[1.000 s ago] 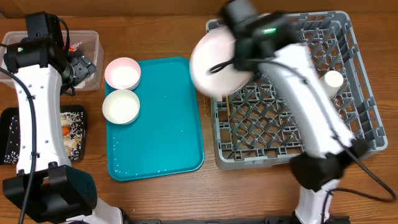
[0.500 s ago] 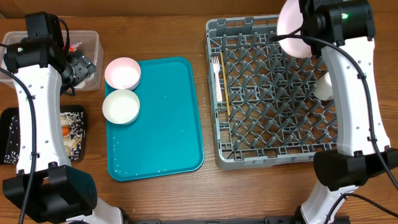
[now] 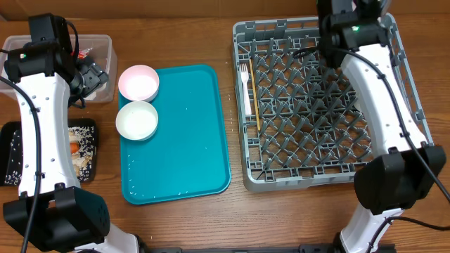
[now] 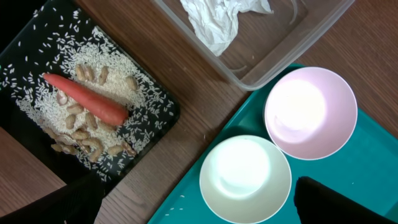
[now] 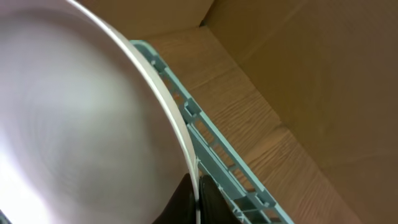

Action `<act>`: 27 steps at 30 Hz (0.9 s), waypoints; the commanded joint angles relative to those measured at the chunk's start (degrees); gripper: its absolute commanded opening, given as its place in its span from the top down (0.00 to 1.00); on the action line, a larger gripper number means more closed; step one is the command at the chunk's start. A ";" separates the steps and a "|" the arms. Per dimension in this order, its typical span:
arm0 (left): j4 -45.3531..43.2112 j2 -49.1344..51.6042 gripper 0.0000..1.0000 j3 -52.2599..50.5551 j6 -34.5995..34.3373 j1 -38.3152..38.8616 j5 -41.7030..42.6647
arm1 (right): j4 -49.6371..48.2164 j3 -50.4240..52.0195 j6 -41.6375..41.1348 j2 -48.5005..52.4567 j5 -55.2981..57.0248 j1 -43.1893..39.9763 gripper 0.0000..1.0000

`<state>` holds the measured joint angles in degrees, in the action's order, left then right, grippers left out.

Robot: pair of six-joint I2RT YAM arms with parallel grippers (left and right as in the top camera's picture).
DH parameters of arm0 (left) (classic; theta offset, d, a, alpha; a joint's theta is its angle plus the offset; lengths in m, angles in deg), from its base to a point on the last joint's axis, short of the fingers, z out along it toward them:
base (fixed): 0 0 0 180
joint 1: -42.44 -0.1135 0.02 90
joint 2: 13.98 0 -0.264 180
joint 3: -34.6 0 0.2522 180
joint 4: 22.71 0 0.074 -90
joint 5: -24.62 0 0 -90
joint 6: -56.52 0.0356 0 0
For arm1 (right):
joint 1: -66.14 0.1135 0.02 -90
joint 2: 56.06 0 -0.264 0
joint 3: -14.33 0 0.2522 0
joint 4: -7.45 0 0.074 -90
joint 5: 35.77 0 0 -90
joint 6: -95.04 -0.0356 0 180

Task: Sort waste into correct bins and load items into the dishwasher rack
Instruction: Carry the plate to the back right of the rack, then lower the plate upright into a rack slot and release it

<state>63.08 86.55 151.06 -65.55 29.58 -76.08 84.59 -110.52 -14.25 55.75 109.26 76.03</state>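
Nearest, the small white bowl [image 3: 136, 120] and small pink bowl [image 3: 138, 82] sit on the flat teal tray [image 3: 190, 140] at nine o'clock beside the wide-open left gripper [image 3: 90, 74], while the right gripper [image 5: 196, 200], clamped on the large round whitish-pink plate's [image 5: 81, 124] rim, holds it at the grey latticed plastic rack's [image 3: 309, 105] one-o'clock far wall, so loading seems in hand and the next move probably calls for lowering it between pegs.

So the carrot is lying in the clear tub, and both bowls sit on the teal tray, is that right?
Not quite. The carrot lies in the black tray, on the rice, not in the clear tub, which holds the napkin; the left wrist view shows it. The pink bowl and the white bowl do sit on the teal tray.
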 commanded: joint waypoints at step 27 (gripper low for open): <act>-0.07 -0.02 0.00 0.55 -0.94 -0.09 0.22 | -3.28 4.96 4.83 -0.48 -0.92 0.11 0.96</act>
<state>63.08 86.55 151.06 -65.55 29.58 -76.06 81.24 -105.69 -9.53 55.75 108.12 76.03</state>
